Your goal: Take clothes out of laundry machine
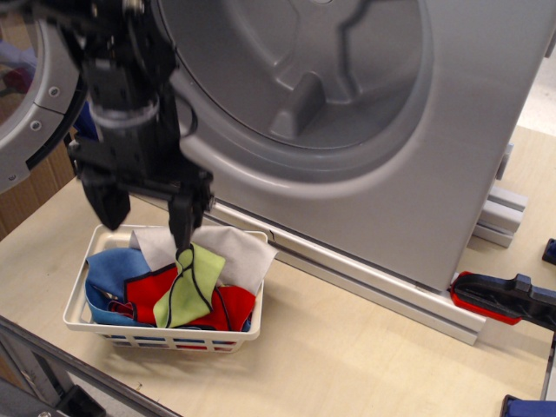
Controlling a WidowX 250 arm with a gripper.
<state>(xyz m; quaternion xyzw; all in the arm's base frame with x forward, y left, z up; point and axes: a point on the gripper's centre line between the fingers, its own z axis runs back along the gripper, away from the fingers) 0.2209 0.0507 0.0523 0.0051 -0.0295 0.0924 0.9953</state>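
Since our black end effector [146, 213] hangs open and empty, the small lime-green dark-edged cloth [188, 288] rests in the white slotted plastic basket [161, 334].

Lighting: bright, even, indoor; source appeared overhead. Laundry machine [373, 130] front showed soft sheen w/ pale highlights on drum ribs, no hard glare. Table [347, 347] was well lit; soft shadow lay under white basket [156, 334] and along machine base. Gripper [143, 221] and arm read near-black, detail lost in dark areas, slight motion blur. Bkgd at right edge was overexposed. Colours saturated; focus otherwise fair, mild softness at corners.
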